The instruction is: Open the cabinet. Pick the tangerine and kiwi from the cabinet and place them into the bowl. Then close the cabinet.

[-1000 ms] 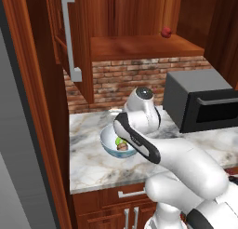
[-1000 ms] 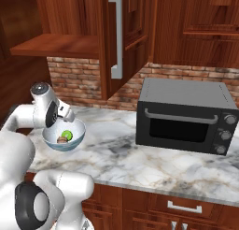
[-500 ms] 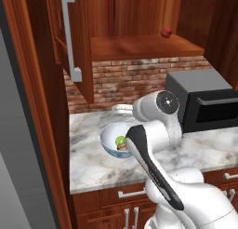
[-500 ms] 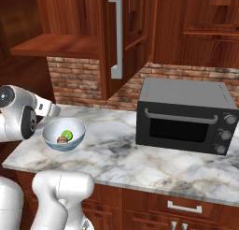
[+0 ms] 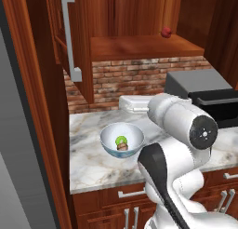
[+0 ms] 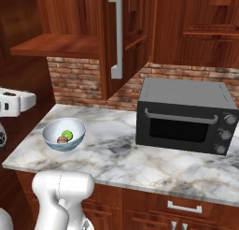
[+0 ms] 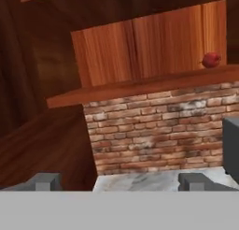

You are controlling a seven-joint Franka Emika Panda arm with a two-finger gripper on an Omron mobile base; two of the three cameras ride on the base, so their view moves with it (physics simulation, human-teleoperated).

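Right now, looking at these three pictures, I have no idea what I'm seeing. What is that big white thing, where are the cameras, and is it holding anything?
The white thing is a robot arm on a base that can drive, in a computer-rendered kitchen. Two pictures come from cameras on that base, one behind the arm on its left, one on its right, so both show the same marble counter from two sides. The third comes from a camera on the hand, looking along the gripper; the two grey stubs at its bottom are the fingertips, spread wide with nothing between them. On the counter stand a black microwave oven and a bowl holding a green kiwi and a brownish tangerine. Above, the cabinet is open, its door swung out, and a small red fruit sits on its shelf.
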